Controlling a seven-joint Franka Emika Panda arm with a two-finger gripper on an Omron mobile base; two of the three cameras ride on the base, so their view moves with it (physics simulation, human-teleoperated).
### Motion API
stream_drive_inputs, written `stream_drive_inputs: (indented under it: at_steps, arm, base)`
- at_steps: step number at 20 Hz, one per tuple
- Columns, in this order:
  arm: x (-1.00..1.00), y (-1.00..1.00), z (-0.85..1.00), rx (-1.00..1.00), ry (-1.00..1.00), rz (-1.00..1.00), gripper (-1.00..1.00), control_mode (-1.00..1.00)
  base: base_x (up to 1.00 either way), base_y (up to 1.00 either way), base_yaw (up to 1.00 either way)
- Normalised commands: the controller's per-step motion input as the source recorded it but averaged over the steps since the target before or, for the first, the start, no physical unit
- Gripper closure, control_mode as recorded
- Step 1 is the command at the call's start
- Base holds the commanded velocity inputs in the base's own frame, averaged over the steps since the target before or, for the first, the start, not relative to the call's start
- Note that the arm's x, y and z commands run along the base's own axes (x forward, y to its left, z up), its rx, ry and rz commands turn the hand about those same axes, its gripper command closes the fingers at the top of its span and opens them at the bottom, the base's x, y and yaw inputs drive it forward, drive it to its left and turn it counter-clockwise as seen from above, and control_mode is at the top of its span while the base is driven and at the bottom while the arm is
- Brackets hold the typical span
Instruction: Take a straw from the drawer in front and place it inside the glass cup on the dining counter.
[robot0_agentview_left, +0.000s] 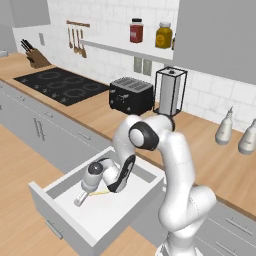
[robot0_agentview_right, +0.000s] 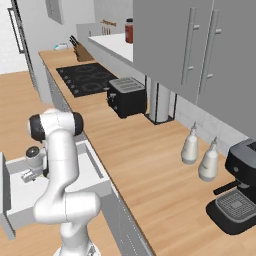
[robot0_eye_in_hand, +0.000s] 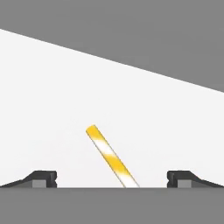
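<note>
The drawer stands pulled out below the wall-side worktop, its white floor bare around the straw. The straw, striped yellow and white, lies flat on that floor and shows as a thin yellow line beside the hand. My gripper reaches down into the drawer, close over the floor, also seen from the other side. It is open: the two fingertips stand far apart, with the straw's near end between them and untouched. The glass cup and the dining counter are out of view.
On the wooden worktop behind the drawer stand a black toaster, a paper towel holder, two grey dispensers and a coffee machine. A hob and a knife block lie further left.
</note>
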Motion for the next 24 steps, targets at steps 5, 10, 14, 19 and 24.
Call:
stream_drive_inputs:
  at_steps: [5, 10, 14, 19, 24]
  arm:
    - [0.24, 0.08, -0.12, 0.0, 0.02, 0.0, -1.0, -1.0]
    - [0.28, 0.15, -0.06, 0.0, 0.01, 0.0, -1.0, -1.0]
    - [0.23, 0.21, -0.22, 0.0, 0.07, 0.0, -1.0, -1.0]
    - [0.12, 0.21, -0.27, 0.0, 0.07, -0.03, 1.0, -1.0]
    - [0.0, 0.0, -0.13, 0.0, 0.02, -0.04, 1.0, -1.0]
  base:
    - [0.0, 0.0, 0.0]
    - [0.0, 0.0, 0.0]
    - [0.0, 0.0, 0.0]
    - [0.0, 0.0, 0.0]
    - [0.0, 0.0, 0.0]
